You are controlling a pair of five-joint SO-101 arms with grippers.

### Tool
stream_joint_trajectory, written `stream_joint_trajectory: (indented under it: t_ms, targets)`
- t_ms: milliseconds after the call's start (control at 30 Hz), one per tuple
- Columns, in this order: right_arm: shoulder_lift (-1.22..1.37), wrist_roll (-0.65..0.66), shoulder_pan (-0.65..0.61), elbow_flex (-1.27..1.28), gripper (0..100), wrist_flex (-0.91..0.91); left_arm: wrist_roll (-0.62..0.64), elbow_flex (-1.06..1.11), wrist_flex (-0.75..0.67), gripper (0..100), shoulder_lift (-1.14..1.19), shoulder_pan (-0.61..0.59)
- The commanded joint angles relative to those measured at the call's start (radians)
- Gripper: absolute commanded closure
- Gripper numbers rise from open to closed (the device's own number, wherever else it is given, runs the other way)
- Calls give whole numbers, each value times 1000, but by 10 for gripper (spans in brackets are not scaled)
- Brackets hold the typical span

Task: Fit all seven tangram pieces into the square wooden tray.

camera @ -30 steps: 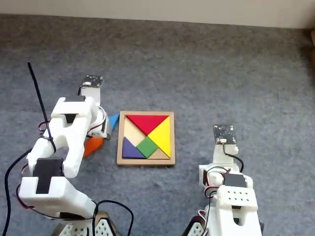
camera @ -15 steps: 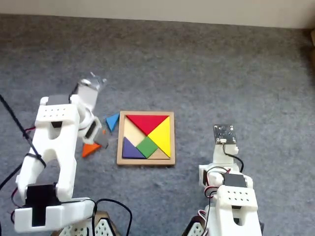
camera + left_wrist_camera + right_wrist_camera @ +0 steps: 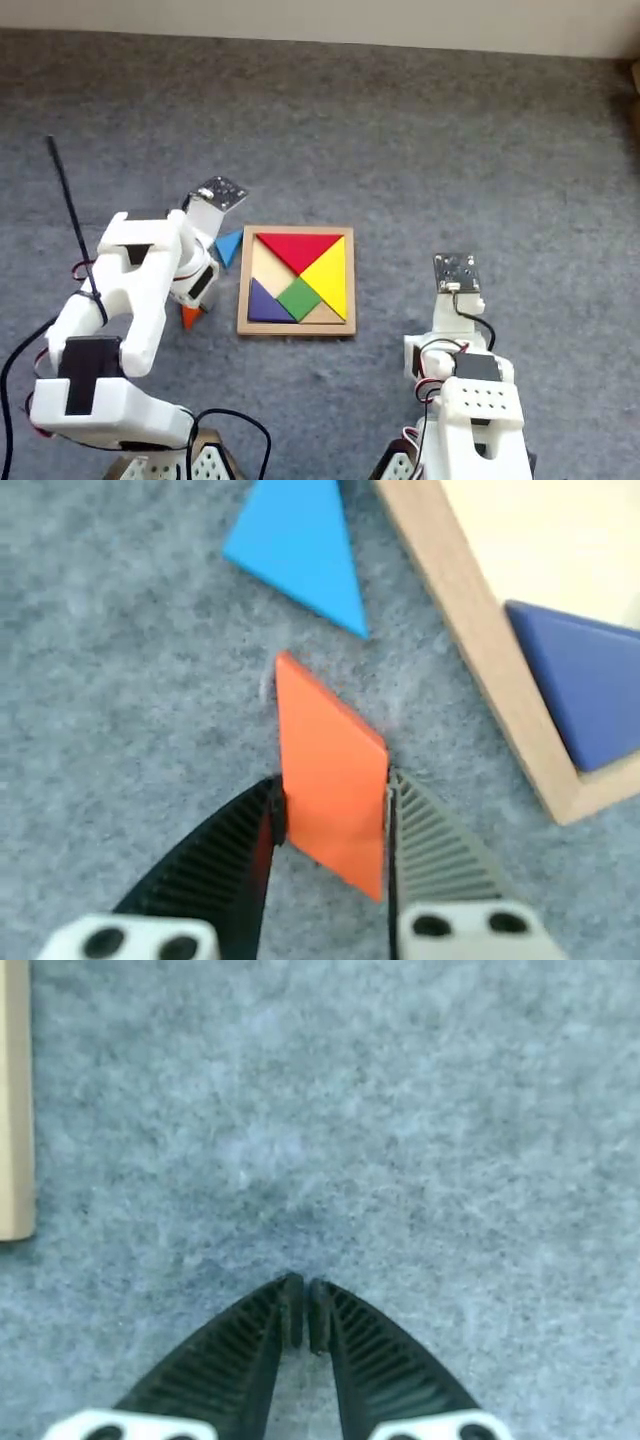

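The square wooden tray [image 3: 243, 290] holds a red triangle [image 3: 298, 247], a yellow triangle [image 3: 330, 275], a green square [image 3: 299, 297] and a dark blue triangle [image 3: 262, 303]. On the carpet just left of the tray lies a light blue triangle [image 3: 229, 246]. My left gripper [image 3: 330, 815] is shut on the orange parallelogram [image 3: 330, 770], one finger on each long side, close to the tray's left rim [image 3: 470, 610]. The left arm covers most of the orange piece [image 3: 190, 316] in the high view. My right gripper [image 3: 303, 1310] is shut on nothing, low over bare carpet right of the tray.
Grey carpet surrounds the tray on all sides. Bare wood shows inside the tray at its left [image 3: 268, 270] and along the bottom right [image 3: 325, 312]. A black cable [image 3: 70, 210] rises beside the left arm. A tray corner [image 3: 15, 1100] shows in the right wrist view.
The left arm has swung and its wrist has turned. The orange piece has shifted slightly toward the table's front. The right arm has not moved.
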Motion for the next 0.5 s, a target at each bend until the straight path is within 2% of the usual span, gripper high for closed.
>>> stream_joint_trajectory:
  t_ms: [0,67,200,467]
  targets:
    - [-4,11,5,8,962,-30,-3,-62,64,989,-4,5]
    - [-4,11,5,8,962,-30,15,-77,132,995,-33,30]
    - [-4,11,5,8,962,-30,172,-108,212,995,-148,111]
    - [-4,11,5,8,962,-30,486,-137,175,993,-282,360]
